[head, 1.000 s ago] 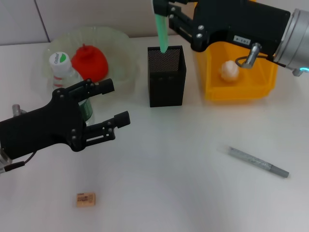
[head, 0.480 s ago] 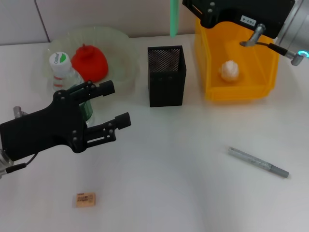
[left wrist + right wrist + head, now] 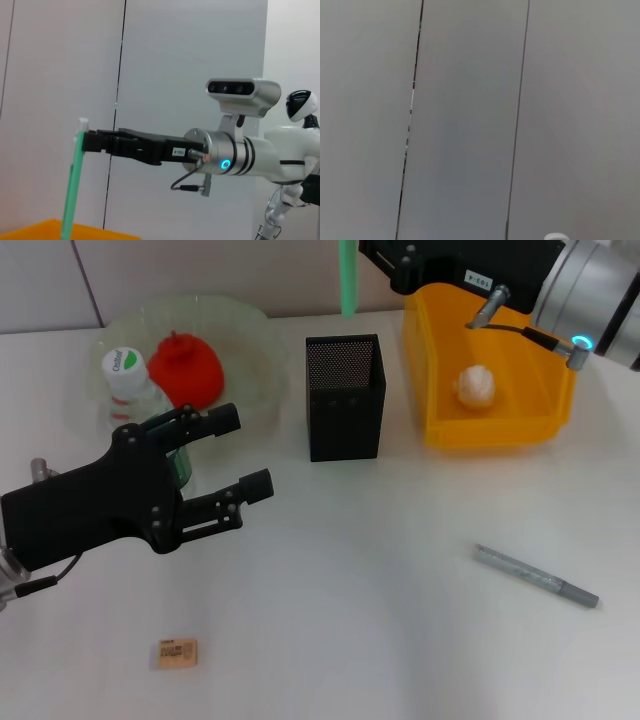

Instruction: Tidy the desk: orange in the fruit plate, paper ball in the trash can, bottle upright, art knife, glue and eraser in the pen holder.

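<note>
Right tool clamped on green glue, hanging upright above holder, aligned for drop-in. Left tool spread apart, hovering beside upright bottle. Knife, eraser on tabletop, unplaced.

Right gripper raised, left gripper agape

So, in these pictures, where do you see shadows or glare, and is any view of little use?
Head view: even light, only a soft shadow on the table under the left gripper; a faint sheen on the fruit plate. Left wrist view: the right gripper holding the green glue stick reads sharply against a plain wall. Right wrist view: almost only blank wall.
</note>
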You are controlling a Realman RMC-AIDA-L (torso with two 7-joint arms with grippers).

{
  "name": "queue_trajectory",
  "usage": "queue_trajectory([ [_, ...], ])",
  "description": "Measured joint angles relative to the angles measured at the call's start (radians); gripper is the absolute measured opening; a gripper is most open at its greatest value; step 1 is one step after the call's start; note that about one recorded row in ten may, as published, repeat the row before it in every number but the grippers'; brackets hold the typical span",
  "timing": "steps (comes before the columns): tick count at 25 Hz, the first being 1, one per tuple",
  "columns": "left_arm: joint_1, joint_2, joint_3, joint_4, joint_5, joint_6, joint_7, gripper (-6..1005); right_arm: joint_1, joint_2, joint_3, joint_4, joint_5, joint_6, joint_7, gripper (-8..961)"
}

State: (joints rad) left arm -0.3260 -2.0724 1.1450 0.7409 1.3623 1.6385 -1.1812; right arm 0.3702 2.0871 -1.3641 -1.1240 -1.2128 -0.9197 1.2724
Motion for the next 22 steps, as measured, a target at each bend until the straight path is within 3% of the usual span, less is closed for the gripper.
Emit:
queue_trajectory([
  [8, 0.007, 0.001, 0.001, -0.021, -0.026, 0.01, 0.017, 786, 0.049, 0.0, 0.0, 0.098, 0.002, 0.042, -0.018, 169],
  [22, -0.001, 0.003, 0.001, -0.023, -0.026, 0.012, 0.017, 786, 0.067, 0.001, 0.0, 0.181, 0.003, 0.046, -0.028, 168],
])
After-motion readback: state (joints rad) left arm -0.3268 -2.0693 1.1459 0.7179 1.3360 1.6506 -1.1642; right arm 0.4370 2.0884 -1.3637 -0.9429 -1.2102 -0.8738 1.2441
